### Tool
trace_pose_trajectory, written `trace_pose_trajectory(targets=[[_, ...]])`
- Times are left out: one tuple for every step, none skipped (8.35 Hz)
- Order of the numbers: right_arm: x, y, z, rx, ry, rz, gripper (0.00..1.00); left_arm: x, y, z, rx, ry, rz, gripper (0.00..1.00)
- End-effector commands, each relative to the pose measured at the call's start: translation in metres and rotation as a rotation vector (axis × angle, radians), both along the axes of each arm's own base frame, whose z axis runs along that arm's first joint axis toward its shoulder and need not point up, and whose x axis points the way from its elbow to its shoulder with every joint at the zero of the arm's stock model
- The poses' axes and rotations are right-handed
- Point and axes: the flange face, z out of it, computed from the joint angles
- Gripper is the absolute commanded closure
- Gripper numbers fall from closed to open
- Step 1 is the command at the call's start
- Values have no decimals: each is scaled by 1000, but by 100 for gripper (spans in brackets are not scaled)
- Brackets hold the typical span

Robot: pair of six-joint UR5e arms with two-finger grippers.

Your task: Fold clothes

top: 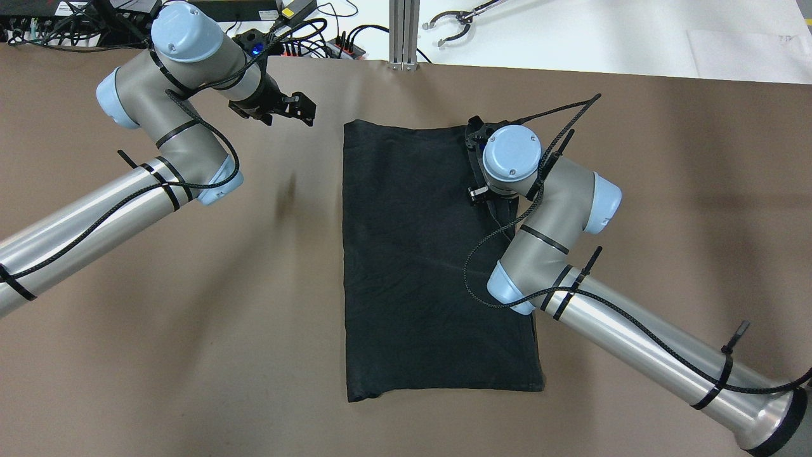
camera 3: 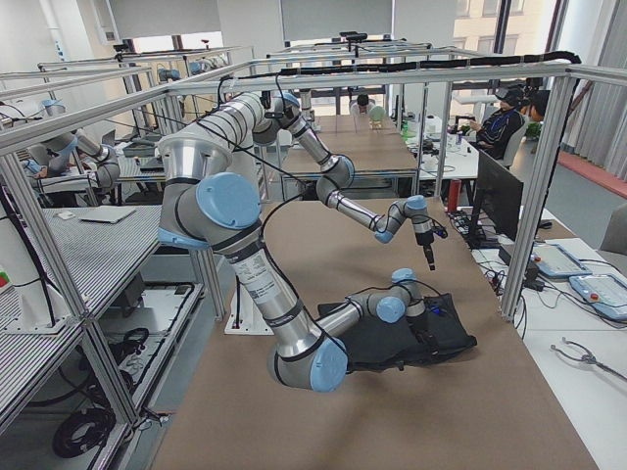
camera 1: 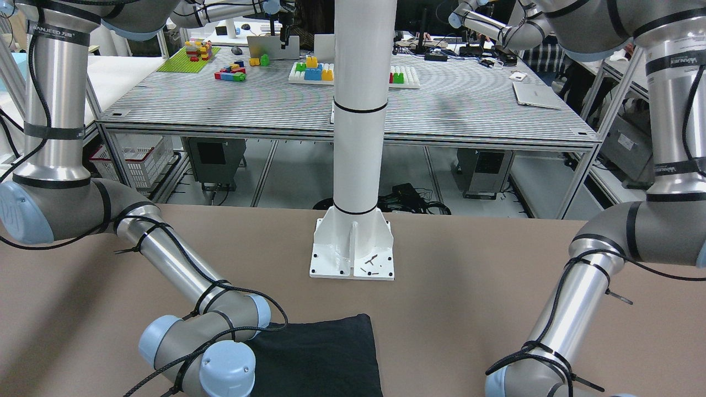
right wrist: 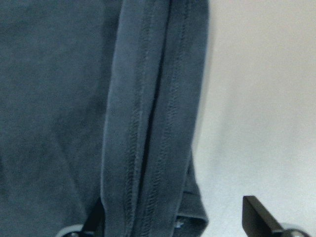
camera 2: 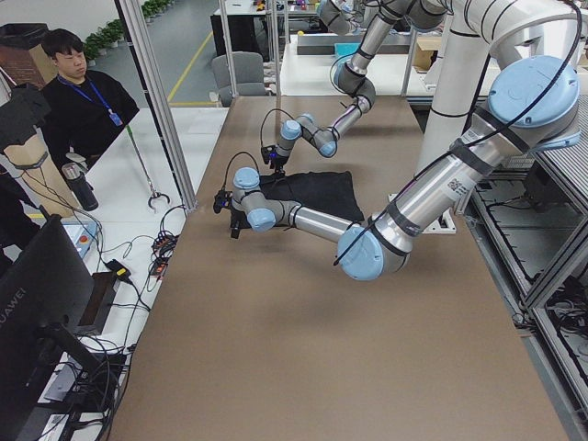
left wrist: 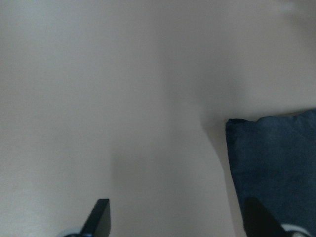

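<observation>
likely step: grasp far edge of garment [top: 412, 254]. right pincer [right wrist: 176, 217], open, straddles the 1 o'clock hem. left pincer [left wrist: 177, 212], open, must reach 11 o'clock corner.

Black garment [top: 431, 254] is a soft matt knit, with stitched hems showing up close. Table [top: 190, 355] looks smooth, matt brown. Left arm [top: 95, 222] and right arm [top: 634, 330]: shiny bare-metal tubes, pale-blue plastic caps. Pillar [camera 1: 358, 110] is glossy white.
</observation>
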Motion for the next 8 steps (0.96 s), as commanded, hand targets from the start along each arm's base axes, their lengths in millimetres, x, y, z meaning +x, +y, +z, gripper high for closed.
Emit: trace_pose_trajectory(targets=[[47, -26, 33, 9, 54, 2, 6, 0, 0, 0, 1, 0, 1, 5], [69, -33, 57, 4, 87, -3, 6, 0, 0, 0, 1, 0, 1, 5], [86, -34, 81, 25, 86, -4, 6, 0, 0, 1, 0, -1, 1, 5], [89, -34, 81, 47, 66, -6, 6, 0, 1, -1, -3, 4, -2, 5], [88, -35, 69, 50, 44, -2, 6, -3, 2, -7, 1, 14, -5, 5], [85, -33, 57, 45, 5, -19, 6, -4, 8, -6, -24, 31, -19, 5], [86, -28, 43, 19, -55, 9, 6, 15, 33, -2, -35, 46, 4, 5], [87, -24, 32, -28, -136, 95, 6, 31, 67, 1, -52, 75, 25, 5]])
